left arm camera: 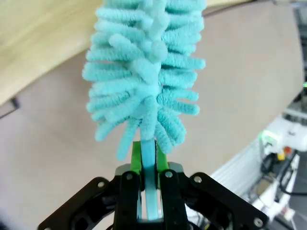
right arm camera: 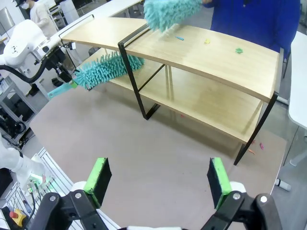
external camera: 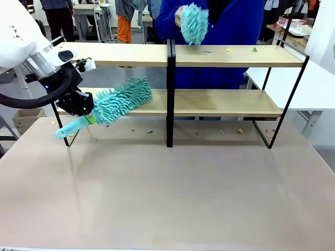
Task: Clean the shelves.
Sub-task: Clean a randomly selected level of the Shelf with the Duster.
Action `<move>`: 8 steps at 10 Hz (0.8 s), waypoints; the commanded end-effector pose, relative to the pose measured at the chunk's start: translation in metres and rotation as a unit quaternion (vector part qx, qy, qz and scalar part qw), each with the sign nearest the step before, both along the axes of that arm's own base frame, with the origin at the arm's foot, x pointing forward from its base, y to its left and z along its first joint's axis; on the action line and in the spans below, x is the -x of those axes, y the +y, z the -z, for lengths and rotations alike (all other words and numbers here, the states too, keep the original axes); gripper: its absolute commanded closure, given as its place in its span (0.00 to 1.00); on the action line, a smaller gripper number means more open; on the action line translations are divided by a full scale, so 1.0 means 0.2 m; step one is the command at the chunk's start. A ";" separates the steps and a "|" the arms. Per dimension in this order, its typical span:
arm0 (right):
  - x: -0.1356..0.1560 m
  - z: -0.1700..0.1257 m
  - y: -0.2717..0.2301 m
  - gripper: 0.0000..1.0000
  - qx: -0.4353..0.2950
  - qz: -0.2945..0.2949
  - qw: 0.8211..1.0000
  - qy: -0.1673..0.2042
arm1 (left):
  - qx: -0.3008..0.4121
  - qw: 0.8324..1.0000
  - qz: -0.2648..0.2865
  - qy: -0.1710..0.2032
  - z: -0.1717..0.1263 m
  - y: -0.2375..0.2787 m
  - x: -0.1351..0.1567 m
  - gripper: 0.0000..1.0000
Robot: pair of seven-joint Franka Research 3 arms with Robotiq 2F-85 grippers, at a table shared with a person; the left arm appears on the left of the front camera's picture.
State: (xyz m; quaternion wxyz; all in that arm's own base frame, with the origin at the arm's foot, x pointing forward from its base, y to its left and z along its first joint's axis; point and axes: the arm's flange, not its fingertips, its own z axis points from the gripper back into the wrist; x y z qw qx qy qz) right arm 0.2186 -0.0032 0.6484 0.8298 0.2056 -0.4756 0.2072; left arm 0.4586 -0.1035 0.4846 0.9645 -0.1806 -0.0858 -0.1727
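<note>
The shelves (external camera: 230, 56) are two pale wooden boards in a black frame across the table's far half. My left gripper (external camera: 90, 116) is shut on the handle of a turquoise fluffy duster (external camera: 123, 97), whose head lies over the left end of the lower board. In the left wrist view the green pads (left arm camera: 135, 158) clamp the duster handle (left arm camera: 148, 160) below the duster head (left arm camera: 144, 72). My right gripper (right arm camera: 157, 177) is open and empty above the table, facing the shelves (right arm camera: 206, 52). A person in blue holds a second duster (external camera: 194, 23) just above the top board.
Small coloured scraps (external camera: 228, 50) lie on the top board's right half, and more scraps (external camera: 197, 133) dot the beige table (external camera: 172, 193) by the frame's feet. A white table (external camera: 314, 83) stands at the right.
</note>
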 end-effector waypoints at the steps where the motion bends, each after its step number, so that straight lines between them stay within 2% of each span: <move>1: 0.00 0.00 0.00 0.00 0.000 0.000 1.000 0.001 | -0.025 0.997 -0.077 -0.009 -0.10 0.12 0.06 0.87; 3: 0.00 0.00 0.00 0.00 0.000 0.000 1.000 0.001 | -0.059 0.986 -0.154 -0.005 -0.14 0.23 0.12 0.87; 5: 0.00 0.00 0.00 0.00 0.000 0.000 1.000 0.001 | -0.115 0.971 -0.208 0.004 -0.12 0.27 0.18 0.87; 6: 0.00 0.00 0.00 0.00 0.000 0.000 1.000 0.001 | -0.149 0.964 -0.220 0.009 -0.11 0.28 0.21 0.87; 8: 0.00 0.00 0.00 0.00 0.000 0.000 1.000 0.001 | -0.153 0.962 -0.225 -0.020 -0.13 0.27 0.28 0.87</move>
